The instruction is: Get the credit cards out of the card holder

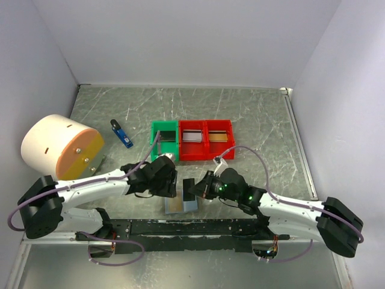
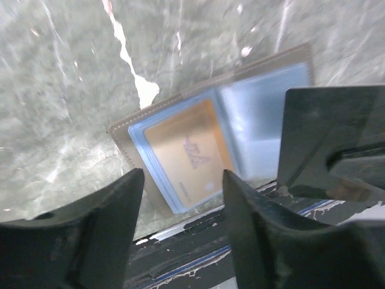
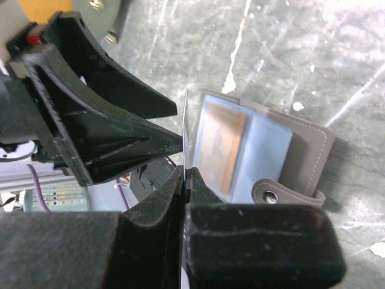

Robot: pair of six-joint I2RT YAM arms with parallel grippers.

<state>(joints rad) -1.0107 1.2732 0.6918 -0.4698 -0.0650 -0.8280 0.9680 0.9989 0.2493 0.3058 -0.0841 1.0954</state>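
While the right gripper [image 3: 184, 174] is closed on a thin dark card [image 1: 189, 188], seen edge-on in the right wrist view, the left gripper [image 2: 180, 180] is held just beside it with its fingers [image 2: 114, 211] spread apart and nothing between them. Beneath both, the card holder [image 1: 180, 205] is laid open on the marbled table [image 1: 252, 114] near the arm bases. An orange card [image 2: 186, 150] is lodged in one pale blue panel. A green tray [image 1: 155, 141] and red trays [image 1: 204, 155] are set beyond.
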